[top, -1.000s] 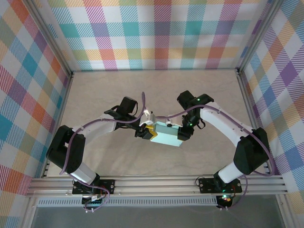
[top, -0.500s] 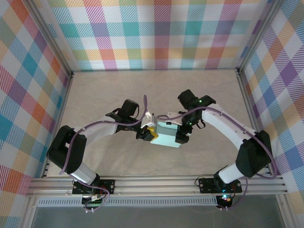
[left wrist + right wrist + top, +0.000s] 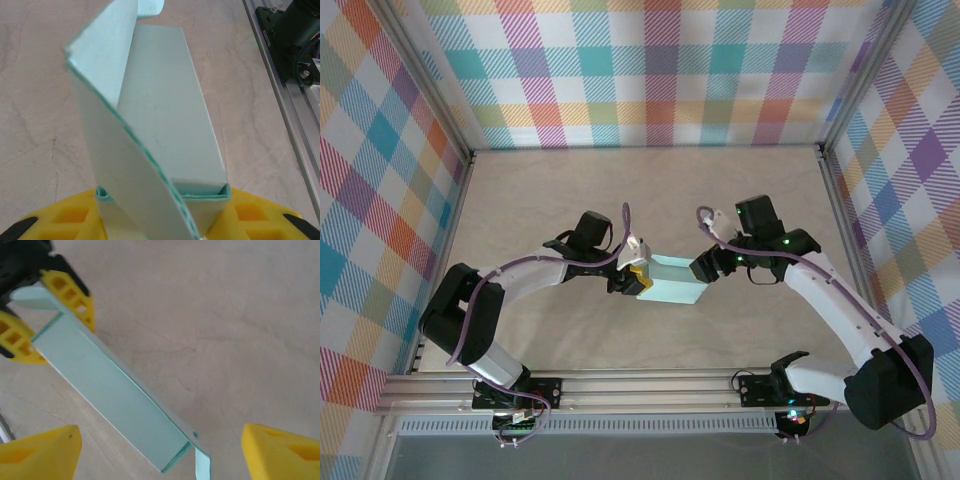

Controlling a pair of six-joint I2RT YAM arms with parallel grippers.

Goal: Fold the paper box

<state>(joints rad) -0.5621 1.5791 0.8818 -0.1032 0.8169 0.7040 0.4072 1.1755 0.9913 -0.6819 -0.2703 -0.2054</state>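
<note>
- The left end effector [image 3: 634, 278] is clamping the left end of the paper box [image 3: 672, 283]. Its yellow fingers [image 3: 250, 212] are pressing on both sides of the pale mint sleeve, probably to anchor the sleeve so it cannot slide or twist.
- The paper box is sitting near the middle of the desk [image 3: 570, 200], between the two arms, and is already forming a long, flat rectangular tube. I cannot tell whether its underside is resting on the desk or hanging just above it.
- The right end effector [image 3: 703, 268] is hovering at the box's right end with its jaws spread wide. In the right wrist view the box end is lying between the two fingers and touching neither, so this end effector is gripping nothing.
- A long loose panel [image 3: 100, 75] is standing up and leaning across the tube in the left wrist view, so that side is not yet closed.
- A small tab [image 3: 201, 465] is sticking out at the open right end, still untucked.
- The right arm is likely facing that end because the remaining folds are there, with the left grip supplying the counter-hold.
- The thin card is likely to buckle if it is pushed off-centre, so the next push is calling for a light, square approach.
</note>
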